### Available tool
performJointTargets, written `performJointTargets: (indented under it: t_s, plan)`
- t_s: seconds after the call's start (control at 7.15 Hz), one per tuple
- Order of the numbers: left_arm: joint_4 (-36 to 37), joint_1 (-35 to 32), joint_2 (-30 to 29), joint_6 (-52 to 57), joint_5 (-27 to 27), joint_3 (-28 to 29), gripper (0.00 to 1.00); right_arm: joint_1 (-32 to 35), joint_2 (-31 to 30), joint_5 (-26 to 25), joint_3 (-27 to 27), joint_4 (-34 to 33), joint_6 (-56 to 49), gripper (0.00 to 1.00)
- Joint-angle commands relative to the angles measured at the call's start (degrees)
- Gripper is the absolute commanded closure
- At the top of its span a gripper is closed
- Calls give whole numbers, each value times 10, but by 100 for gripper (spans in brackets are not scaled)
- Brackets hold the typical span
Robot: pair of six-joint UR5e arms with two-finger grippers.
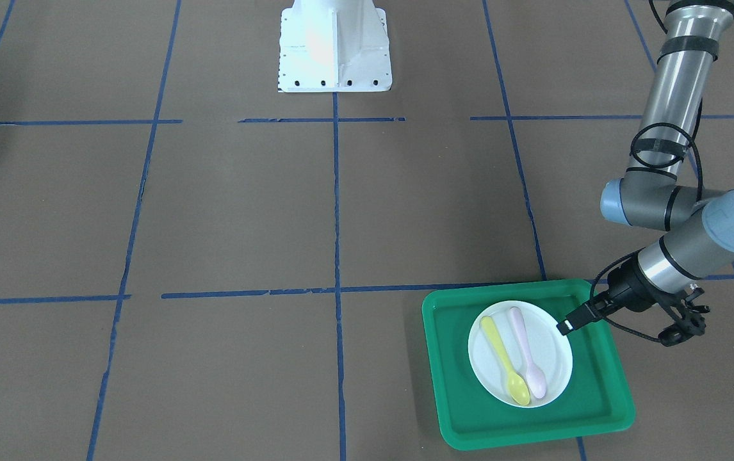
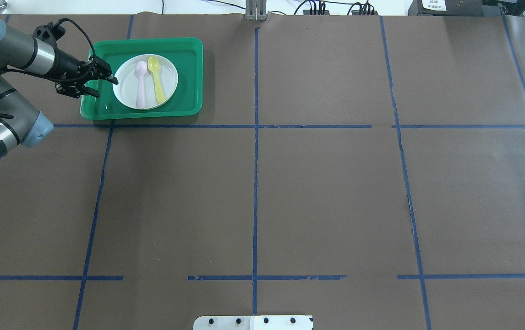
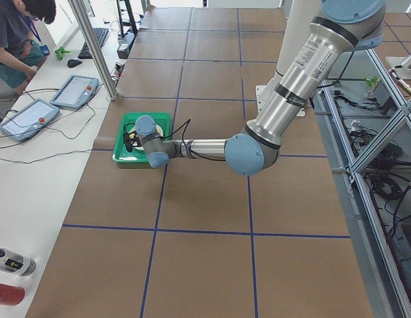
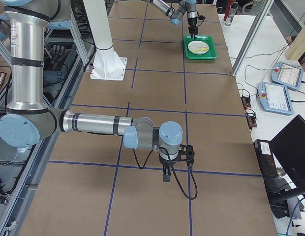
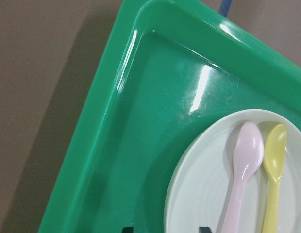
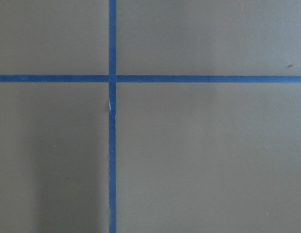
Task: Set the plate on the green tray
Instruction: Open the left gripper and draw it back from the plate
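Observation:
The small white plate (image 2: 145, 82) lies inside the green tray (image 2: 184, 55) at the far left of the table, with a pink spoon (image 2: 140, 85) and a yellow spoon (image 2: 156, 82) on it. My left gripper (image 2: 105, 87) is low over the tray's left part at the plate's rim. It is open, and in the left wrist view its two dark fingertips (image 5: 127, 228) stand wide apart on either side of the plate's edge (image 5: 189, 194). The front-facing view shows the plate (image 1: 537, 342) flat on the tray (image 1: 463, 397). My right gripper (image 4: 165, 174) hangs over bare table far from the tray; I cannot tell its state.
Brown table covering with blue tape lines (image 2: 255, 137). The robot's white base (image 1: 335, 48) stands at the near middle. The table's far edge with cables (image 2: 317, 9) runs just behind the tray. An operator and tablets (image 3: 33, 112) are beside that edge.

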Motion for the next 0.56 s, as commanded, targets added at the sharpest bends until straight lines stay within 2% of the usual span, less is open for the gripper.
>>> performJointTargets:
  t_s: [0.0,0.28,0.42]
  plan:
    - [6,-16,18,49,-1,-47,0,0,0,0,0,1,0,0]
    - [87,-24,72,133,-5,-165,0,0,0,0,0,0,0,0]
    - [171,-38,76,198,-4,-215,0,0,0,0,0,0,0,0]
